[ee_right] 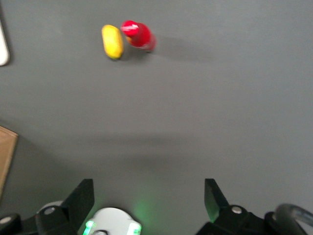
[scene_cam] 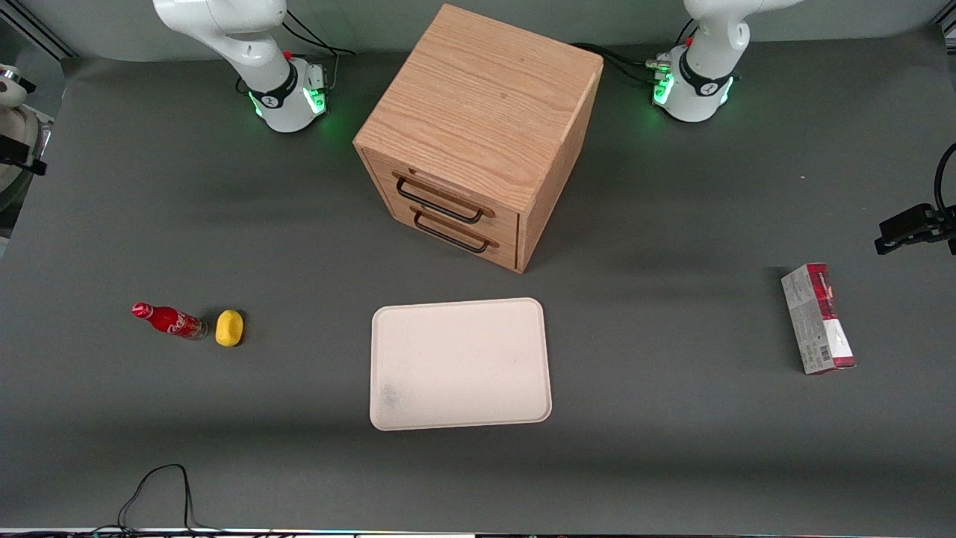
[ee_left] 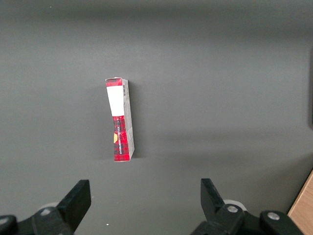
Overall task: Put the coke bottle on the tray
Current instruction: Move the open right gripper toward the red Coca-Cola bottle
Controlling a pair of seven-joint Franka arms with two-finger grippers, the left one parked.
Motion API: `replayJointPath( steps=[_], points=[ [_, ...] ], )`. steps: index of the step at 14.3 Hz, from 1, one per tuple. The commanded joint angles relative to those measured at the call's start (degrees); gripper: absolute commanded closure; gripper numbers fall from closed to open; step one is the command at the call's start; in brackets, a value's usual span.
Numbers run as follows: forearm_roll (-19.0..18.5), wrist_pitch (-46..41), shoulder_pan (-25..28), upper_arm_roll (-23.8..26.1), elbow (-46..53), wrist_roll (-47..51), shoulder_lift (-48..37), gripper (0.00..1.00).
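The coke bottle [scene_cam: 168, 320] is small and red with a white logo. It stands upright on the grey table toward the working arm's end, its clear base close to a yellow oval lump [scene_cam: 229, 328]. The cream-white tray [scene_cam: 460, 364] rests flat in front of the wooden cabinet's drawers, with nothing on it. In the right wrist view my gripper [ee_right: 149, 190] hangs open, high over bare table near its own arm base, nothing between its fingers [ee_right: 84, 195]. The coke bottle [ee_right: 138, 35] and the yellow lump [ee_right: 112, 41] show well ahead of it. A sliver of the tray [ee_right: 2, 46] shows at the frame's edge.
A wooden drawer cabinet [scene_cam: 478, 134] with two black handles stands mid-table, farther from the front camera than the tray. A red-and-grey carton [scene_cam: 818, 317] lies toward the parked arm's end. A black cable [scene_cam: 160, 486] loops at the table's near edge.
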Motion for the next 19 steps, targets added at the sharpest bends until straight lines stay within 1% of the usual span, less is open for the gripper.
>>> replayJointPath(
  steps=[1, 7, 14, 16, 19],
  points=[
    [-1.2, -0.9, 0.1, -2.9, 4.3, -6.1, 4.1, 0.00],
    [-1.1, 0.8, 0.5, -2.9, 3.1, -3.9, 4.8, 0.00],
    [-1.3, 5.1, 1.2, -2.4, -4.0, -3.2, 3.2, 0.01],
    [-1.3, 9.4, 1.3, -2.2, -7.9, -1.8, 2.9, 0.01],
    [-1.1, 15.3, 1.2, -1.0, -8.5, -0.8, 6.0, 0.01]
  ],
)
